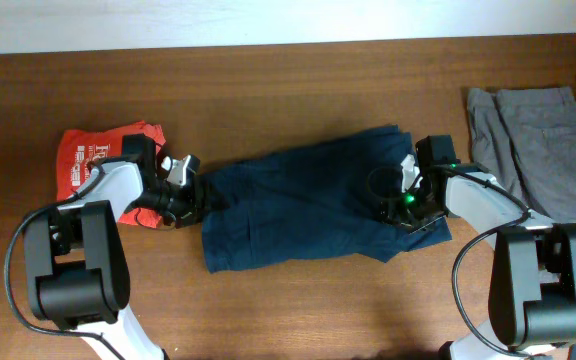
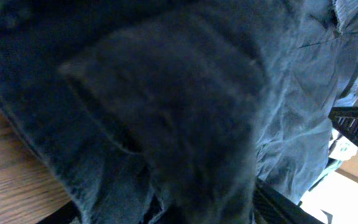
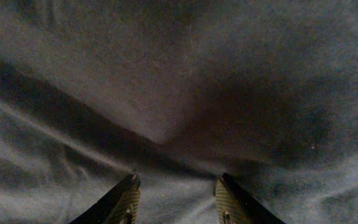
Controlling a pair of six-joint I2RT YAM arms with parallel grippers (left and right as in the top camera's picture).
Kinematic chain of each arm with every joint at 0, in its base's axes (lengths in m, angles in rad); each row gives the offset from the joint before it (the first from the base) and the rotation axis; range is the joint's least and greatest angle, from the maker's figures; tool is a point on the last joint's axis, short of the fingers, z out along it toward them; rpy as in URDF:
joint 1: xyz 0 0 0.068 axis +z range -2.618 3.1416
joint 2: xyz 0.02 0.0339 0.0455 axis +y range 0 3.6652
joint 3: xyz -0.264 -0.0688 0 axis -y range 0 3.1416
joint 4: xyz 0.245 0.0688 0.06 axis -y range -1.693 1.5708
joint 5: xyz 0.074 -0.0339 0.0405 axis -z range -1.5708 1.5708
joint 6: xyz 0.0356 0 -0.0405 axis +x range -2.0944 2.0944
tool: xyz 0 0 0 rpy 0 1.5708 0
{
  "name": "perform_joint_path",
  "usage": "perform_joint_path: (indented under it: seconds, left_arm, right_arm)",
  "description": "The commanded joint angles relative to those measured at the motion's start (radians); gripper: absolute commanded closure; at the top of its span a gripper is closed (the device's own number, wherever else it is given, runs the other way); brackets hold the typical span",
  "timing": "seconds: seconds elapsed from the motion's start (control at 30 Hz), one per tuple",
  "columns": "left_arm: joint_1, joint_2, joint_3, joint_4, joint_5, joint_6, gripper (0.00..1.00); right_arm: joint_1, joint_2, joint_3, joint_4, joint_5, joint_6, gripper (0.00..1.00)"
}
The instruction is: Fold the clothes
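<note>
Navy shorts (image 1: pixel 298 205) lie spread across the middle of the wooden table. My left gripper (image 1: pixel 190 196) is at their left edge. In the left wrist view, bunched navy cloth (image 2: pixel 179 124) fills the frame and hides the fingertips, and the jaws are part open. My right gripper (image 1: pixel 396 198) is at the shorts' right edge. In the right wrist view its two fingers (image 3: pixel 176 186) stand apart, open, pressed down on the navy fabric (image 3: pixel 179 93) with cloth lying between them.
A red printed garment (image 1: pixel 98 160) lies at the left beside the left arm. A grey garment (image 1: pixel 538 130) lies at the right edge of the table. Bare wood (image 1: pixel 288 300) runs along the front.
</note>
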Motion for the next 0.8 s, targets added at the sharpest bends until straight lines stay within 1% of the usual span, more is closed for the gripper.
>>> perform_joint_path:
  seconds: [0.0, 0.07, 0.13, 0.17, 0.23, 0.33, 0.43, 0.5, 0.53, 0.57, 0.63, 0.73, 0.77]
  left_arm:
    - [0.011, 0.066, -0.047, -0.038, -0.176, -0.032, 0.36]
    - [0.037, 0.066, -0.047, -0.047, -0.206, -0.033, 0.35]
    - [0.061, 0.066, -0.047, -0.044, -0.203, -0.032, 0.27]
    - [0.069, 0.066, -0.047, -0.042, -0.194, -0.024, 0.25]
    - [0.068, 0.066, -0.047, -0.043, -0.163, 0.011, 0.25]
    - [0.029, 0.066, -0.047, -0.042, -0.163, 0.027, 0.25]
    - [-0.059, 0.068, -0.047, -0.023, -0.184, 0.025, 0.25]
    - [-0.097, 0.068, -0.047, -0.026, -0.238, 0.000, 0.32]
    - [-0.110, 0.068, -0.047, -0.027, -0.263, -0.013, 0.39]
    - [-0.118, 0.068, -0.047, -0.027, -0.275, -0.025, 0.50]
    - [-0.116, 0.067, -0.046, -0.028, -0.275, -0.026, 0.67]
    - [-0.093, 0.065, -0.035, -0.058, -0.275, -0.026, 0.96]
    - [-0.078, 0.062, -0.024, -0.082, -0.278, -0.025, 0.99]
  right_arm:
    - [0.006, 0.031, -0.011, -0.017, 0.035, -0.010, 0.55]
    - [0.006, 0.031, -0.011, -0.021, 0.035, -0.010, 0.55]
    - [0.006, 0.031, -0.011, -0.024, 0.035, -0.010, 0.55]
    - [0.006, 0.031, -0.011, -0.025, 0.035, -0.010, 0.55]
    - [0.005, 0.031, -0.011, -0.023, 0.035, -0.010, 0.55]
    - [0.005, 0.031, -0.011, -0.019, 0.035, -0.010, 0.55]
    - [0.005, 0.031, -0.011, -0.019, 0.035, -0.010, 0.55]
    - [0.005, 0.031, -0.011, -0.020, 0.035, -0.010, 0.55]
    - [0.005, 0.031, -0.011, -0.021, 0.035, -0.010, 0.55]
    - [0.005, 0.031, -0.011, -0.024, 0.035, -0.010, 0.55]
    - [0.005, 0.031, -0.011, -0.028, 0.035, -0.010, 0.56]
    - [0.006, 0.031, -0.011, -0.033, 0.035, -0.010, 0.57]
    - [0.005, 0.030, -0.011, -0.035, 0.035, -0.010, 0.59]
